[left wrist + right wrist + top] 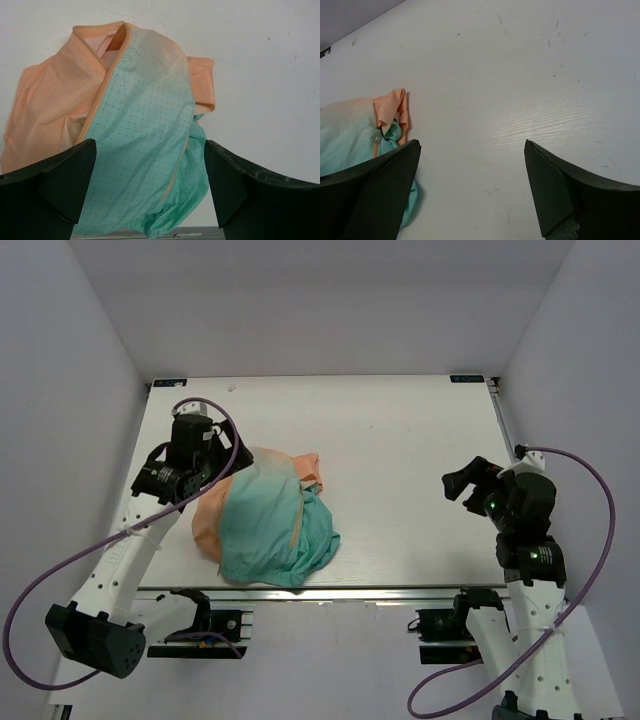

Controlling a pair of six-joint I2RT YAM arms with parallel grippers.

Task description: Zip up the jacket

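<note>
Left claw [150, 172] hangs spread over the jacket [268, 522], bunched near-left on the desk [400, 420]; right claw [470, 172] gapes too, well away. It looks thin, limp and light to me; I'd pinch beside the zipper [106, 76].

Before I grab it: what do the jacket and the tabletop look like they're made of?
Jacket: thin woven fabric, probably a light synthetic, with a matte finish. It crumples into soft folds and shows a fine dot pattern. Its orange zipper edge looks like stitched tape. Table: hard white board, likely painted or laminated wood, with faint grain lines and small scuffs.
</note>
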